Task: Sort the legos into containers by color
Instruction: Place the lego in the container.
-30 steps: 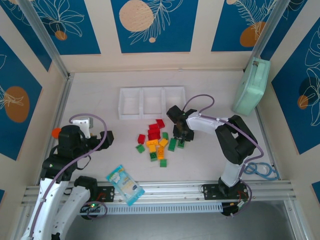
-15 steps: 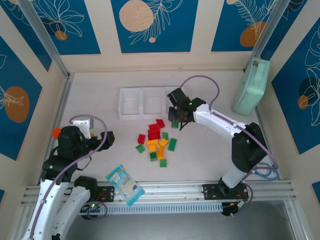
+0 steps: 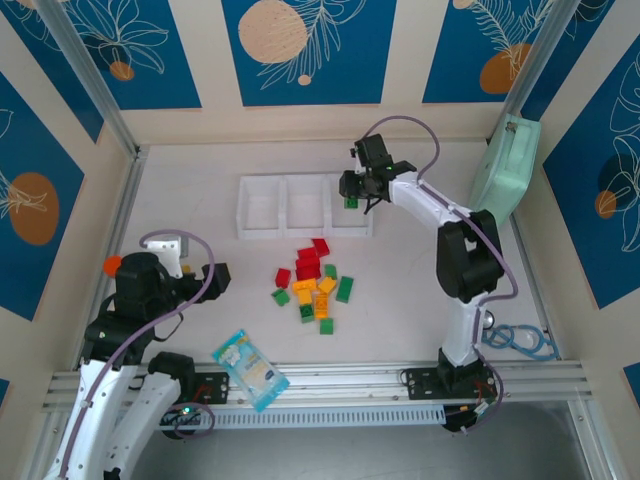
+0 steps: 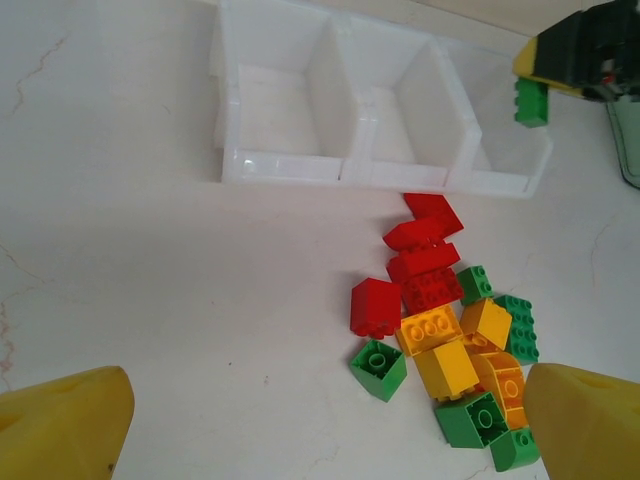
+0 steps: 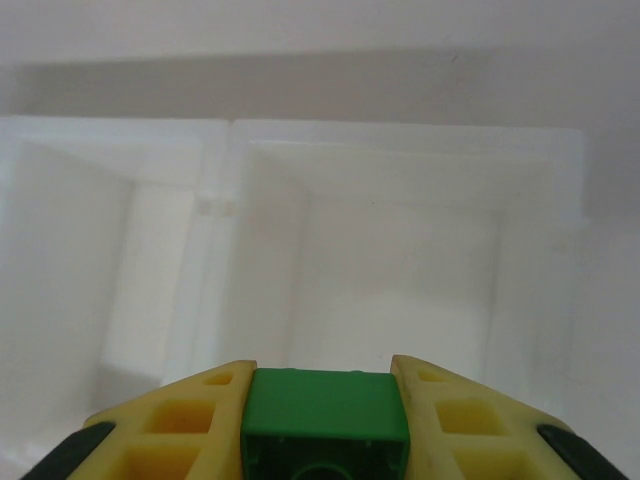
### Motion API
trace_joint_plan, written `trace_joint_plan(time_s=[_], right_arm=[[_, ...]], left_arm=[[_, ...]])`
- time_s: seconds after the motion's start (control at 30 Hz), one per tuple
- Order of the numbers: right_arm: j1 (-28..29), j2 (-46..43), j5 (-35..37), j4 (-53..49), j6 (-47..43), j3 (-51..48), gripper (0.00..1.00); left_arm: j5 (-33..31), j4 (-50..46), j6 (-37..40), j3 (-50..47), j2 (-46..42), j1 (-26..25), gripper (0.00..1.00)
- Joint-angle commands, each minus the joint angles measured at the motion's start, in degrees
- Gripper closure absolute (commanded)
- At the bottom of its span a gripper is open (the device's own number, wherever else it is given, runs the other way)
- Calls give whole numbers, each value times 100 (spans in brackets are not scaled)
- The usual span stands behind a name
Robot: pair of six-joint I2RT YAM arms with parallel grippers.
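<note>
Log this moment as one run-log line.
right gripper: shut on green brick, over tray's right-end compartment | left gripper: open, away from bricks | loose bricks: piled before tray

Glossy plastic legos (image 4: 440, 340) — smooth plastic tray (image 4: 300, 166)

Robot test cell of the lab sort: a white desk (image 3: 200, 200) is boxed in on its left, far and right sides by flat panels (image 3: 305, 50) printed with blue leaf-and-orange-disc art, set between bare aluminium posts (image 3: 88, 75). Along the near edge a slotted aluminium rail (image 3: 330, 378) carries the left arm (image 3: 110, 400) and right arm (image 3: 465, 265), with purple-grey cables (image 3: 402, 121) looping off them. Desk holds loose props: legos (image 3: 312, 280) heaped mid-desk, a white three-compartment tray (image 3: 283, 205) beyond, a snack packet (image 3: 250, 370) near, and a mint-green case (image 3: 503, 175) leaning at the right wall.
</note>
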Motion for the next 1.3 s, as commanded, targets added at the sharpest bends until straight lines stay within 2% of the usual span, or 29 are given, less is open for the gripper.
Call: trace_joint_plan(time_s=[0.0,0.17,0.3,0.4,0.6,0.83,0.97,1.07,1.27], right_arm=[[44,244,-388,-6,-323,353,81],[44,586,-464,-45,-390,543,79],[35,744,-404,-79,-397,592,74],[19,757,-382,-123,-297,610,66],[0,593,-411,-400,-100,723,36],[26,-28,-271,-1075,612,703,21],[40,-632,0,-1804,1618,357,21],[140,-1298,32,-1864,2423,-545,21],[869,-2292,479,-1685,3386,-2143,23]], left_arm=[[145,147,93,-60,-70,-30,1],[130,173,77,-77,-87,-32,1],[46,206,18,-112,-166,-36,1],[-1,144,-126,-76,-165,-31,1],[23,99,-102,-44,-82,-29,1],[164,340,-91,-204,-435,-32,1],[149,345,-100,-213,-443,-36,1],[148,365,-58,-229,-384,-31,1],[343,453,-47,-268,-426,-31,1]])
